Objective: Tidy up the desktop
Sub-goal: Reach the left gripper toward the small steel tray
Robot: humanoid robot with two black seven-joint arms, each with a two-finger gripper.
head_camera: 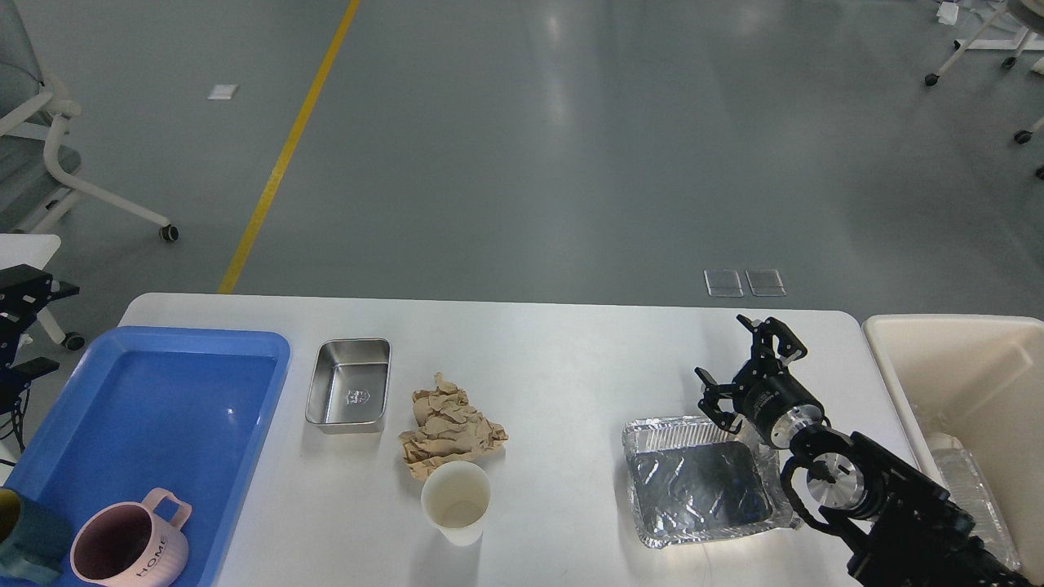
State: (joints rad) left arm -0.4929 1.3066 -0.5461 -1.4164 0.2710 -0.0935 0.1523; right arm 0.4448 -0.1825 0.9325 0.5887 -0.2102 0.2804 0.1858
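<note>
broadly, the desktop (555, 359) fills the near half of the scene, its long axis running left to right, the far edge straight and the far corners rounded; its near edge is cut off by the bottom of the view. on its left end sits a blue tray (269, 383), with a pink mug (126, 546) marked "home" in its near corner and a dark teal object (28, 542) beside it, mostly cropped by the frame. just right of the tray lies a small steel pan (348, 383), then crumpled brown paper (449, 428) touching a white paper cup (456, 501) standing upright nearer the viewer. toward the right end rests a foil tray (701, 477), its right rim partly hidden behind the right arm. the right gripper (746, 373) hangs above the foil tray's far right corner, fingers spread apart and holding nothing. the left gripper (20, 326) shows only as dark fragments at the left edge, beyond the blue tray; whether it is spread or closed cannot be told. a cream bin (946, 367) stands off the right end, with something clear and hard to make out inside.
</note>
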